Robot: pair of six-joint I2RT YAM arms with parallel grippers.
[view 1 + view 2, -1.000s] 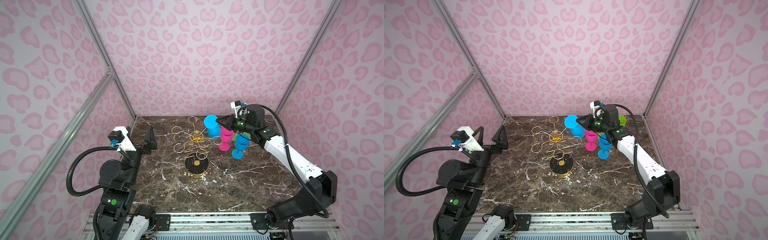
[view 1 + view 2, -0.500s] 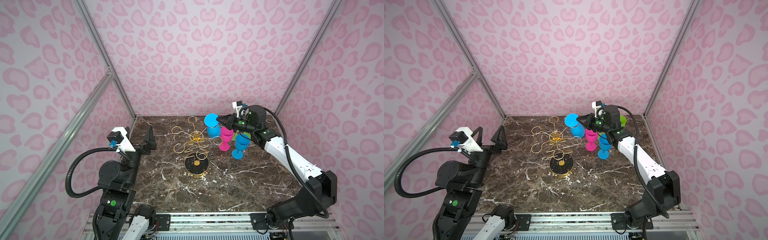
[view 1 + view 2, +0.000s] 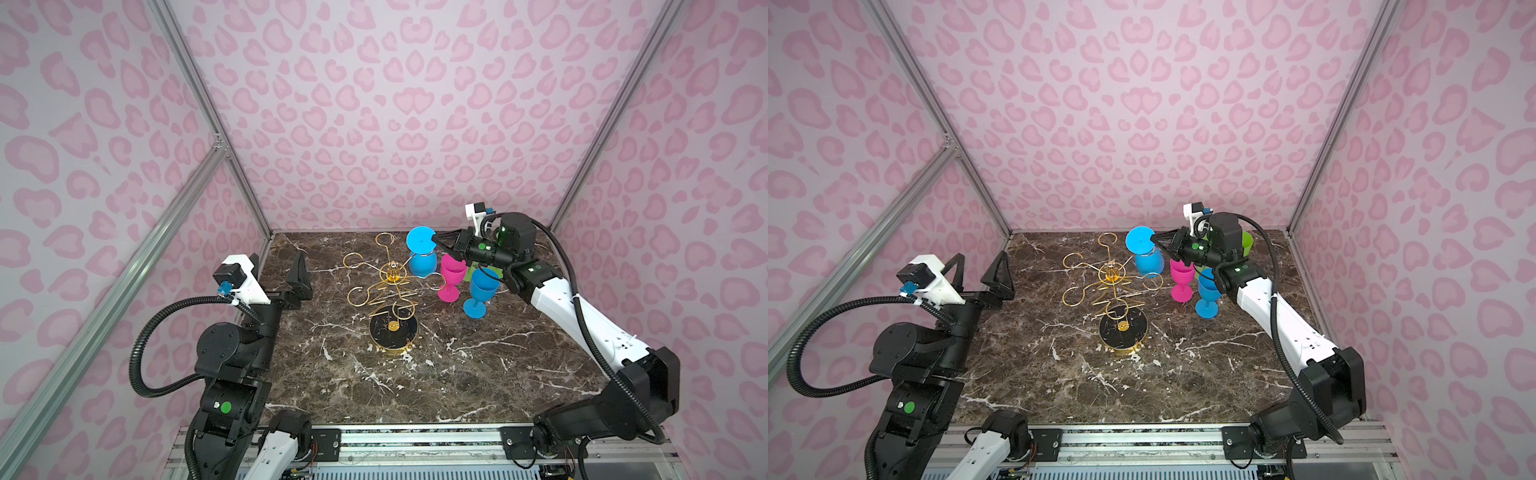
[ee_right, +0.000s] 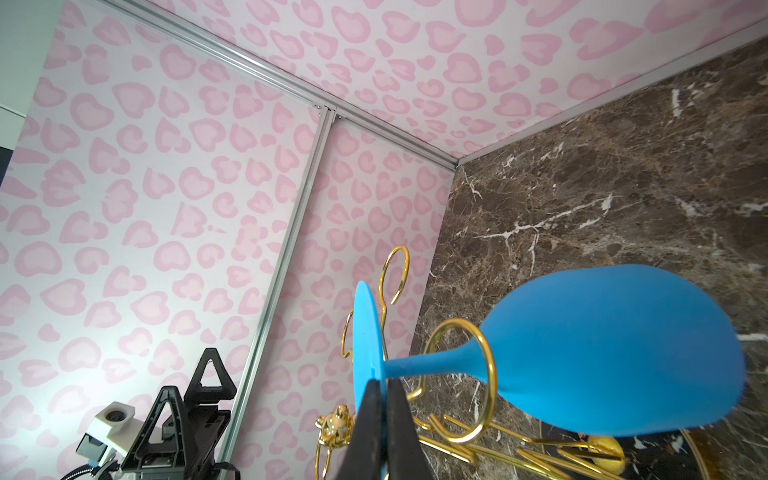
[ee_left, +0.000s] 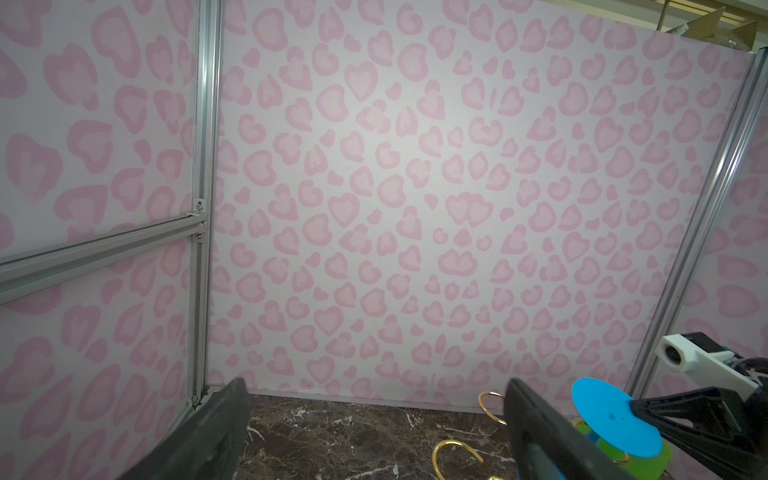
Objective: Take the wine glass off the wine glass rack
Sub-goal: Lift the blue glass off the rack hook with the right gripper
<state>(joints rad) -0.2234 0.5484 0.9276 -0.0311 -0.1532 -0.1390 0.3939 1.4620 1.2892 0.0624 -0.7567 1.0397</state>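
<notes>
Blue wine glass (image 4: 602, 353) on its rack hook (image 4: 493, 374), foot inside clamped right gripper (image 4: 382, 384)

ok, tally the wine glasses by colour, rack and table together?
Blue: 2, hanging blue glass on the wine glass rack, standing blue glass on the table
Pink: 1, pink glass, standing
Green: 1 visible, green glass, partly hidden
Total: 4 visible

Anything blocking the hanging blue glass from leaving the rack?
Nothing separates the right claw from the glass: it is shut on the foot. The hook rings the stem, so the glass must slide out its opening. A pink glass and a standing blue one crowd that side.
</notes>
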